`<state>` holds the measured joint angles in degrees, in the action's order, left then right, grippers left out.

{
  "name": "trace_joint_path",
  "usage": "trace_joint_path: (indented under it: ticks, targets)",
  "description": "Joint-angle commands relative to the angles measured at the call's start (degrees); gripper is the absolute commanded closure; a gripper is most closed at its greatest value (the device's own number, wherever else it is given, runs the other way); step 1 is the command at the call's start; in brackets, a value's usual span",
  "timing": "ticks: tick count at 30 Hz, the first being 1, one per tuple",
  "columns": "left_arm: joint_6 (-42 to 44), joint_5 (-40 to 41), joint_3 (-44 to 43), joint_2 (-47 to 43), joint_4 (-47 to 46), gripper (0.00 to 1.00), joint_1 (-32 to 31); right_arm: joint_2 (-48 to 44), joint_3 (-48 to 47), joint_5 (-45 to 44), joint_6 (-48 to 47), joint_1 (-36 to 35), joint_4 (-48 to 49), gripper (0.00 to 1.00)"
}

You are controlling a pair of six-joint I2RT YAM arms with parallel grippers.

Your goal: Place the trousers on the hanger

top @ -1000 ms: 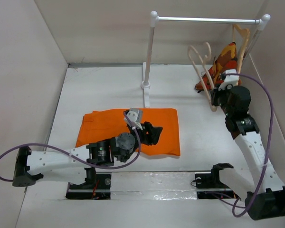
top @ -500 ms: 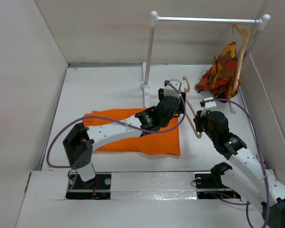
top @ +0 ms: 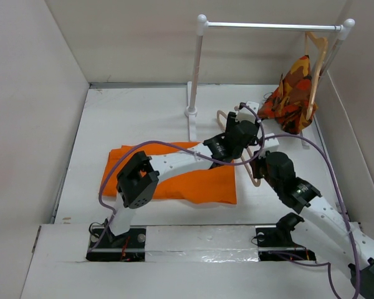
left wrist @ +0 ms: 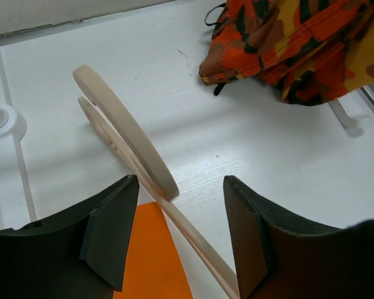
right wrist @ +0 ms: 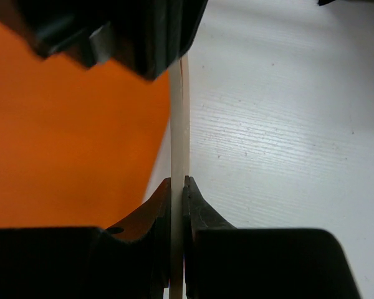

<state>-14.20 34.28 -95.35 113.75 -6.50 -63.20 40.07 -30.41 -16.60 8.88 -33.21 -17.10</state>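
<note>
The orange trousers lie flat on the white table, also showing in the left wrist view and the right wrist view. The thin cream hanger lies low just past their right edge. My right gripper is shut on one hanger arm, jaws pinching it. My left gripper reaches across the trousers and is open, with the hanger passing between its jaws untouched.
A white clothes rail stands at the back, its post base near the trousers. A patterned orange, red and brown garment hangs from a tan wooden hanger at the right, its hem on the table. Walls enclose the table.
My right gripper has carried the hanger from the back right down to the trousers' right edge. My left arm has swung right from above the trousers to straddle the hanger.
</note>
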Motion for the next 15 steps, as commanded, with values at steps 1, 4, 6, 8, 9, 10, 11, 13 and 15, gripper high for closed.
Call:
trace_joint_path:
  ticks: [1,4,6,8,9,10,11,13,15]
  targets:
    - [2.7,5.5,-4.5,0.8,-1.0,0.47,0.8,-1.5,0.2,-2.4,1.8,-2.2,1.3,1.00]
    - [4.0,6.9,-4.8,1.8,-1.8,0.50,0.8,-2.0,0.5,-3.2,2.9,-3.3,0.2,1.00]
    - [4.8,7.4,-5.2,2.3,-2.2,0.53,0.8,-2.3,1.1,-3.1,3.4,-3.3,0.8,1.00]
    - [5.0,8.1,-5.7,3.5,-1.8,0.63,0.8,-2.5,1.5,-3.3,3.9,-4.4,0.5,1.00]
    - [4.8,8.5,-5.9,3.8,-1.8,0.67,1.4,-2.7,1.4,-3.9,4.2,-4.4,0.0,1.00]
    - [4.9,9.0,-5.7,3.8,-2.3,0.74,1.4,-2.8,1.4,-4.2,4.5,-4.9,-0.5,1.00]
    - [5.1,9.8,-4.9,3.6,-2.6,0.93,1.4,-3.4,1.7,-4.5,4.8,-4.9,-1.1,1.00]
    - [3.8,9.4,-3.6,2.3,-3.0,1.00,1.4,-4.1,1.7,-4.4,4.8,-5.5,-1.7,0.96]
    - [2.4,8.3,1.1,0.0,-4.9,1.00,1.4,-6.0,1.3,-4.5,5.1,-6.1,-3.9,0.68]
